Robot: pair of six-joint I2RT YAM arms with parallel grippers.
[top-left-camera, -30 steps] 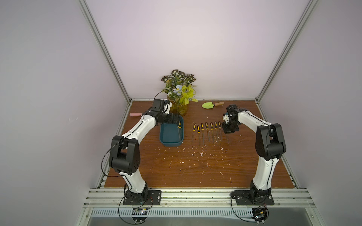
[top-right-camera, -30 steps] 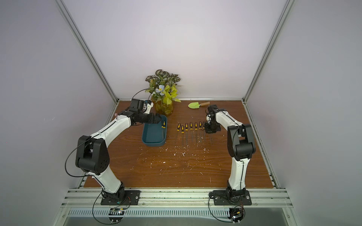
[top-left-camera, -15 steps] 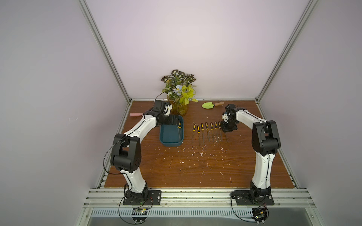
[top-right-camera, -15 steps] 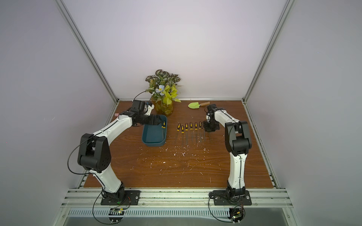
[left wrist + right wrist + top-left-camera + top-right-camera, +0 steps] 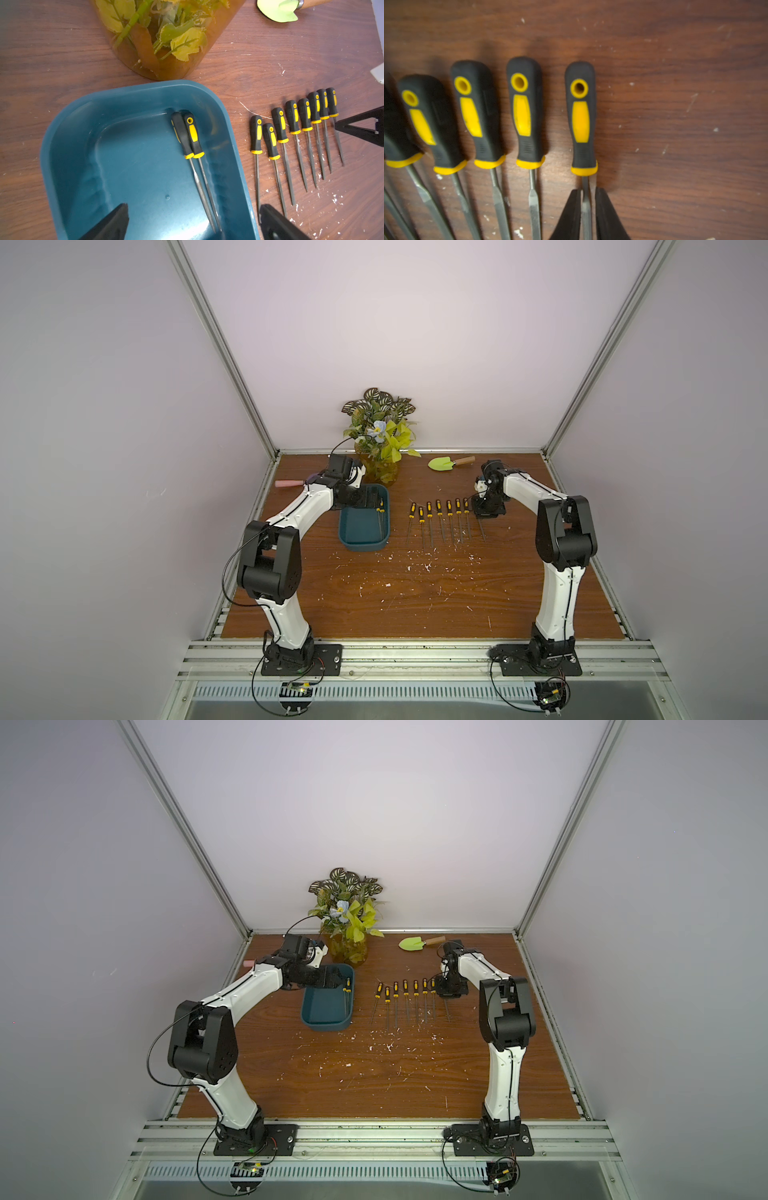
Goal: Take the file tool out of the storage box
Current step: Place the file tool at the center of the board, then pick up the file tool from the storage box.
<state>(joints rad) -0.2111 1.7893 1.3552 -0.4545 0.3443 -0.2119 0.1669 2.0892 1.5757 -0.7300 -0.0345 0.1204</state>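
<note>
**File count: 2 in the tub, 8 out on the table**

Counted them twice. Two files [image 5: 192, 135] lie in the storage box [image 5: 135, 87], side by side and touching, tucked along the wall nearest the row. Outside it, a row of eight files [image 5: 294, 118] lies flat on the table [image 5: 415, 597], handles toward the back wall (from above only seven handles show, the eighth is under the right arm's wrist).

The left gripper [image 5: 193, 206] hangs over the box with its jaws spread wide. One finger is over the box floor and the other is outside over the table, so that wall sits between them.

The right gripper [image 5: 588, 189] is down at the end file [image 5: 581, 120], the one furthest from the box. Its jaws are narrow, one on each side of the steel shaft just below the handle, with a sliver of gap showing.

Around it all:
- One amber vase [image 5: 380, 472] of leaves stands just behind the box's far end, close to the left wrist.
- One green trowel [image 5: 442, 464] lies near the back.
- One pink-handled thing [image 5: 286, 483] lies at the left edge.
- White crumbs [image 5: 424, 568] are scattered in front of the row.
</note>
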